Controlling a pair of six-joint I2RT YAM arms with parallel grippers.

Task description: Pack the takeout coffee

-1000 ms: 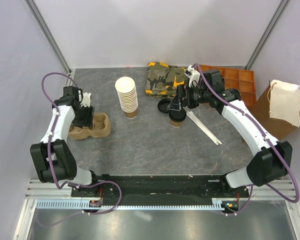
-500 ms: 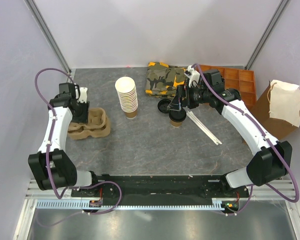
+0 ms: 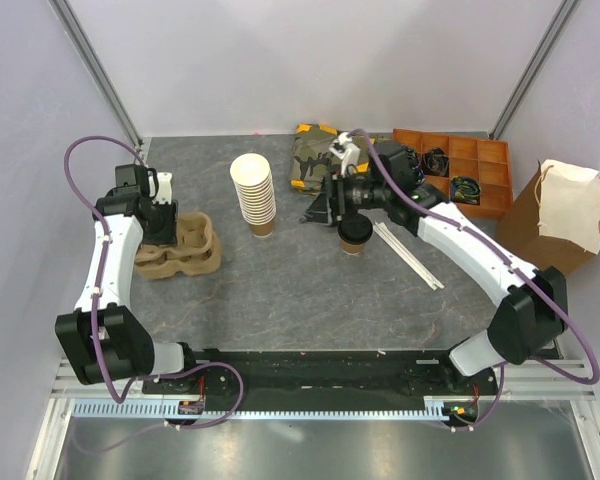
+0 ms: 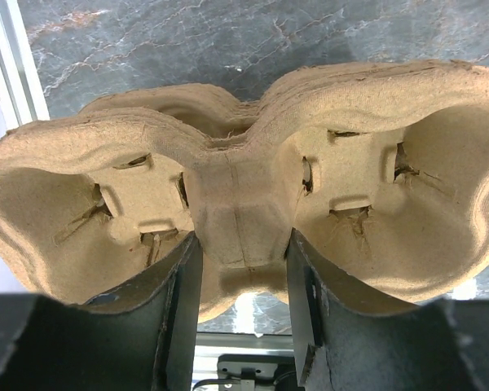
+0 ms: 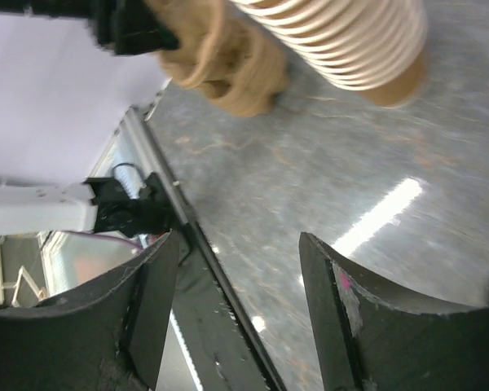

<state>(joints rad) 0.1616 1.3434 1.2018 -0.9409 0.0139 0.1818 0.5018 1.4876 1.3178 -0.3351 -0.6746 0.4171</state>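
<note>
- Top carrier being lifted off the one beneath: my left gripper [image 4: 240, 261] clamps its centre rib.
- My right gripper [image 5: 238, 269], jaws apart and empty, hovers near the coffee [image 3: 354, 234].

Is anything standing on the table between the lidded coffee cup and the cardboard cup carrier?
Yes: the stack of lidless cups stands between the coffee cup and the cup carrier, its base just to the far side of the straight line. Nothing else visible lies there.
</note>
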